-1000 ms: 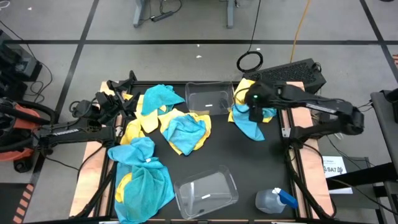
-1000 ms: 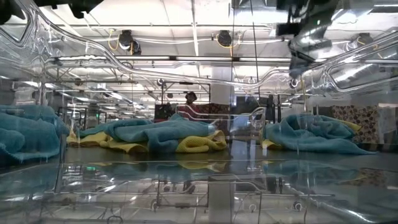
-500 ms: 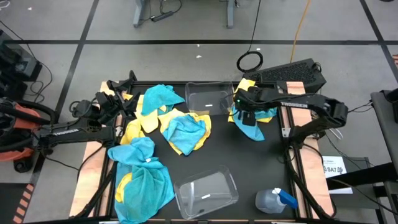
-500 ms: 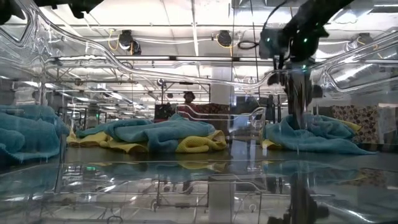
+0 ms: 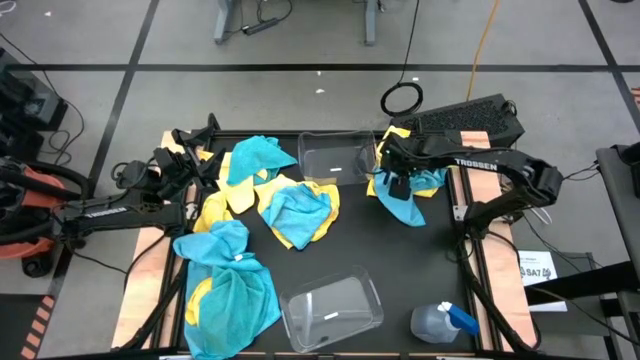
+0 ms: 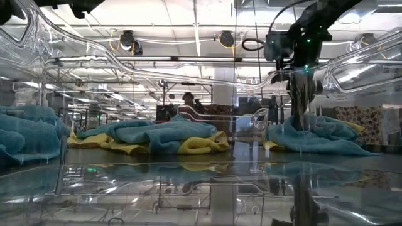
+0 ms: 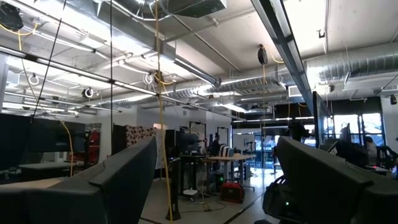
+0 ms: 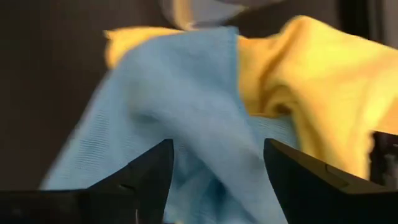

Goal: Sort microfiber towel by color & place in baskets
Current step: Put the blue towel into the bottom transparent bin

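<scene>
A: How many baskets are counted?

B: Two clear baskets are seen from above on the worktop (image 5: 350, 235): the far basket (image 5: 335, 158) at the back edge and the near basket (image 5: 332, 307) at the front, its long axis slanted. The microfiber towels lie in loose heaps: the left heap (image 5: 250, 225) of yellow and turquoise, and a smaller right heap (image 5: 405, 195) beside the far basket.

A: What is shown of the grippers?

B: The right gripper (image 5: 392, 178) is lowered onto the right heap; in its wrist view the fingers (image 8: 140, 180) are spread, released, over a turquoise towel (image 8: 180, 118) and a yellow towel (image 8: 305, 87). The left gripper (image 5: 196, 140) is parked at the worktop's left rear, fingers spread; only the room is shown by its wrist view.
</scene>
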